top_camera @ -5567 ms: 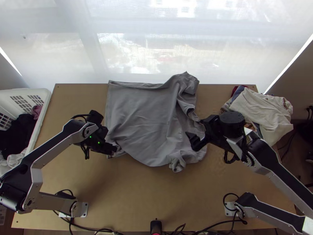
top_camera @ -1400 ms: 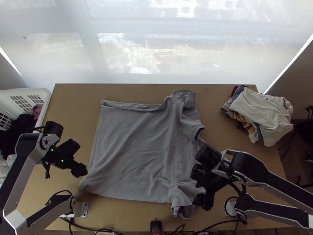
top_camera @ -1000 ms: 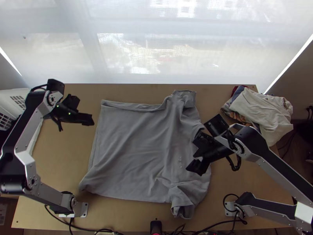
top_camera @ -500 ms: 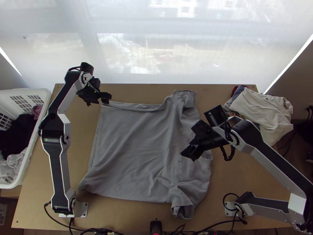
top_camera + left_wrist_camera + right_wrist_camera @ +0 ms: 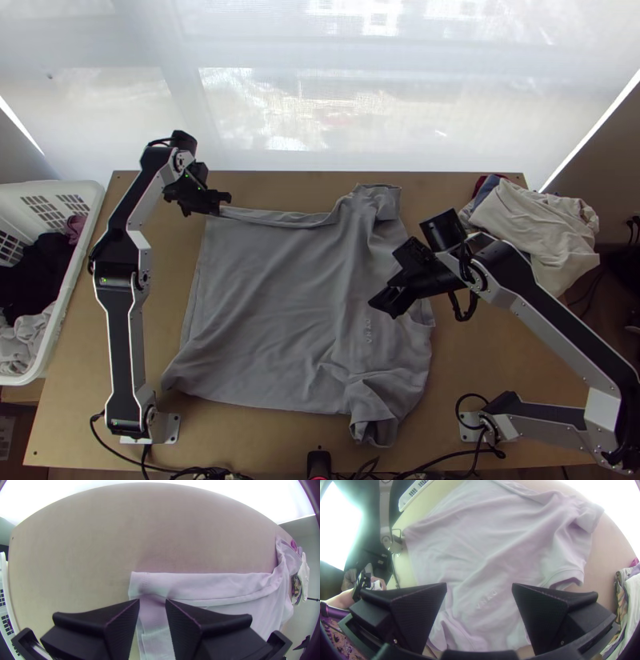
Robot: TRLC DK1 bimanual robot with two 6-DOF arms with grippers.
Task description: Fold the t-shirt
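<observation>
**Limp grey shirt, best taken by the hem corner under the left pincer**

From where I stand, the left pincer (image 5: 152,600) has its fingers a little apart over the hem corner (image 5: 137,580); I can't see any cloth pinched. Just under it, a narrow strip along the shirt's side lies doubled, which should give the pads something thicker to bite on.

Beyond that corner, the t-shirt (image 5: 272,296) lies spread on the table (image 5: 264,444), rumpled toward the sleeves. It looks light and soft, nothing breakable, but one layer could slip away from the other if only the top is caught.

Farther across, the right pincer (image 5: 479,585) gapes wide and empty above the chest. I'd send it to the shoulder by the far sleeve (image 5: 388,204). Past it lies a clothes pile (image 5: 532,232).
</observation>
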